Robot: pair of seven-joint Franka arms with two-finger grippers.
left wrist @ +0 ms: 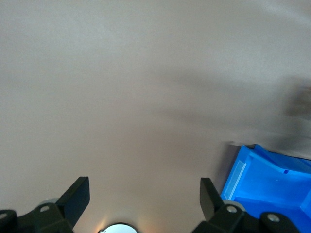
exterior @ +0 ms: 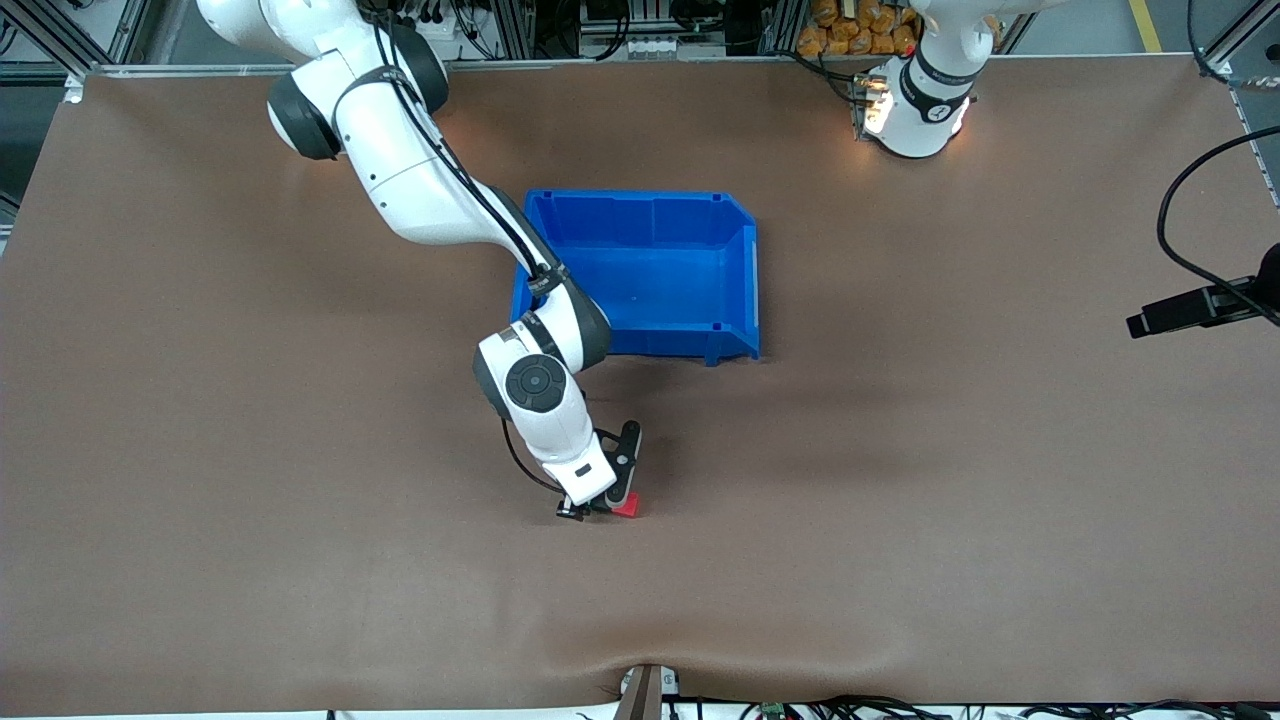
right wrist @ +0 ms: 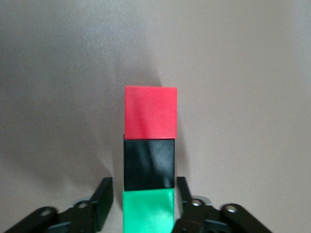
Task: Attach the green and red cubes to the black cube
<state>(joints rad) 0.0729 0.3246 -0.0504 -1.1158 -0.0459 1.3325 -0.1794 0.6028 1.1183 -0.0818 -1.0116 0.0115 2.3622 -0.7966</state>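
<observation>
In the right wrist view a red cube, a black cube and a green cube lie in one row on the brown table, face to face, with the black one in the middle. My right gripper is open, low over the row. Its fingers stand on either side of the green cube with small gaps. In the front view only the red cube shows beside the right gripper; the black and green cubes are hidden under it. My left gripper is open and empty, and its arm is moving it high over the right side of the table.
A blue bin stands on the table, farther from the front camera than the cubes. Its corner also shows in the left wrist view. My black left gripper juts in at the left arm's end of the table.
</observation>
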